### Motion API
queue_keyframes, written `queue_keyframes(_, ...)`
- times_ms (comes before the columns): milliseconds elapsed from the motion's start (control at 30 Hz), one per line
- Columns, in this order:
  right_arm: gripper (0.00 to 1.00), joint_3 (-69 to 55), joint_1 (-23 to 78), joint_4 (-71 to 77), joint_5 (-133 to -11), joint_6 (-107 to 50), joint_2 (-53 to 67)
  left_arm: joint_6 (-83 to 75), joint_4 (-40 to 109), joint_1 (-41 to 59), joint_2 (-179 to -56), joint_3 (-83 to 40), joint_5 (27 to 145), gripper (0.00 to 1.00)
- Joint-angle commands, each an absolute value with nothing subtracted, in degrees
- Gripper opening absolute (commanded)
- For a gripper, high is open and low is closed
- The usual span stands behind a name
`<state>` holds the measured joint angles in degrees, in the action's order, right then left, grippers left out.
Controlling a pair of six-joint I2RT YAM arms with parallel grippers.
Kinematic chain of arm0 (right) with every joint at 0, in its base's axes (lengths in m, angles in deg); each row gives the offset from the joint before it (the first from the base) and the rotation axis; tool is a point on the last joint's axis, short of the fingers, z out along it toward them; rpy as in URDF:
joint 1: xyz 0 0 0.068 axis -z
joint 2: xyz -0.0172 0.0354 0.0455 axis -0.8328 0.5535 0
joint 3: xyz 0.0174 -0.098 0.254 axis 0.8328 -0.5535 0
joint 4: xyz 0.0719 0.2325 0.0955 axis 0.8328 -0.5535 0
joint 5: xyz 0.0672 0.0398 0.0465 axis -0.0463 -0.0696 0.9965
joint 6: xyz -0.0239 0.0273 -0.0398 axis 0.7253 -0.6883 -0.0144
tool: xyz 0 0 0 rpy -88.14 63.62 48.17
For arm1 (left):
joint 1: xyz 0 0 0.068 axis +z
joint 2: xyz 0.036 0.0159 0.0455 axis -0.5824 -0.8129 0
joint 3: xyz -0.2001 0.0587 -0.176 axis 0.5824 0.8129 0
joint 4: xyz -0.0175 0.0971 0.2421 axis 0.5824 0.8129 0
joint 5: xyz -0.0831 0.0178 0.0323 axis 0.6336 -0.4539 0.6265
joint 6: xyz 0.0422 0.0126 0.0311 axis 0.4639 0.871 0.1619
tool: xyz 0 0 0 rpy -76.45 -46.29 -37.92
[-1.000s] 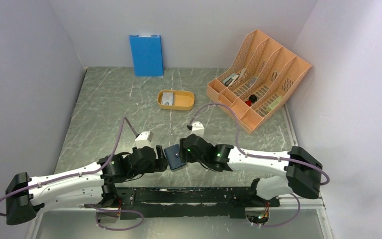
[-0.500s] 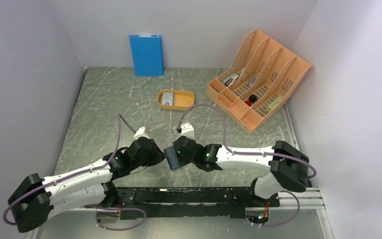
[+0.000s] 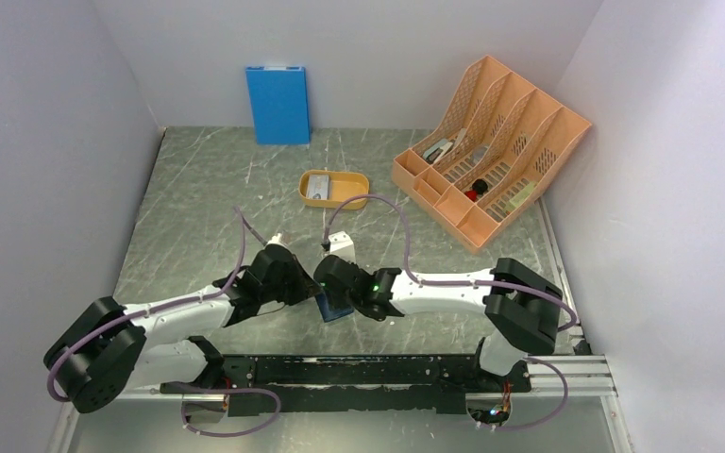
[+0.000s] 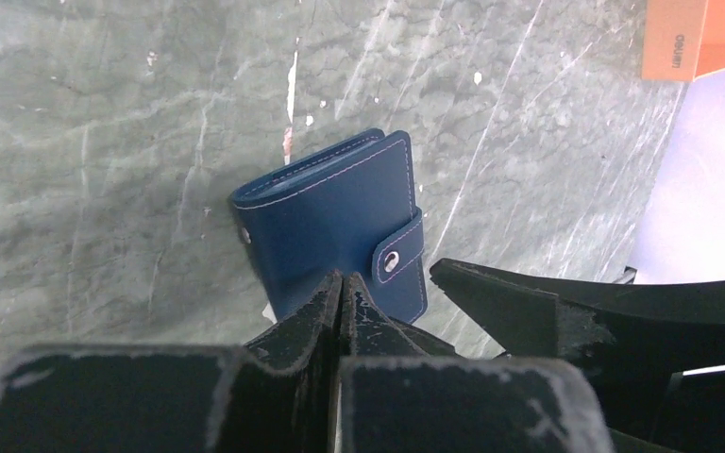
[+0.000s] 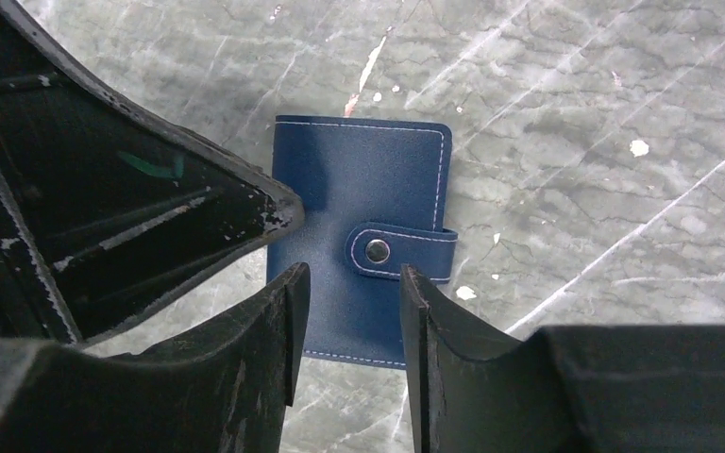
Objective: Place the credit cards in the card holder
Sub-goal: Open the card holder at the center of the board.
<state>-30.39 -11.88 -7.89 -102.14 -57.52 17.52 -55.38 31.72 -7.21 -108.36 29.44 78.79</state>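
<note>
The card holder (image 3: 331, 308) (image 4: 330, 222) (image 5: 359, 198) is a navy wallet lying flat on the table, its snap tab fastened. My left gripper (image 4: 342, 279) is shut, jaws pressed together with nothing between them, its tips at the wallet's near edge. My right gripper (image 5: 352, 274) is open just above the wallet's other side, near the snap tab. Its jaws are a modest gap apart with nothing between them. One grey credit card (image 3: 318, 187) lies in the orange oval tray (image 3: 360, 192) farther back.
An orange slotted desk organiser (image 3: 491, 151) with small items stands at the back right. A bright blue flat panel (image 3: 278, 104) leans on the back wall. White walls close in both sides. The two grippers are crowded together over the wallet.
My left gripper has closed from wide open to shut and reached in to the wallet. My right gripper's jaws have narrowed somewhat. The wallet has stayed in place.
</note>
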Motion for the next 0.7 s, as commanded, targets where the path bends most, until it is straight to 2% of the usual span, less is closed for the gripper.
queue_keyframes(0, 0.43, -27.9, -12.3, -9.5, -102.9, -57.2, 19.4, -55.9, 26.4, -6.2, -109.8, 29.0, 82.6, 0.05)
queue_keyframes(467, 0.4, -25.1, -12.3, -12.4, -107.1, -57.4, 24.8, -55.7, 23.3, -4.7, -115.5, 31.4, 83.4, 0.05)
queue_keyframes(667, 0.36, -24.5, -12.3, -13.5, -107.8, -56.9, 25.9, -55.4, 23.1, -4.6, -117.4, 31.6, 83.4, 0.05)
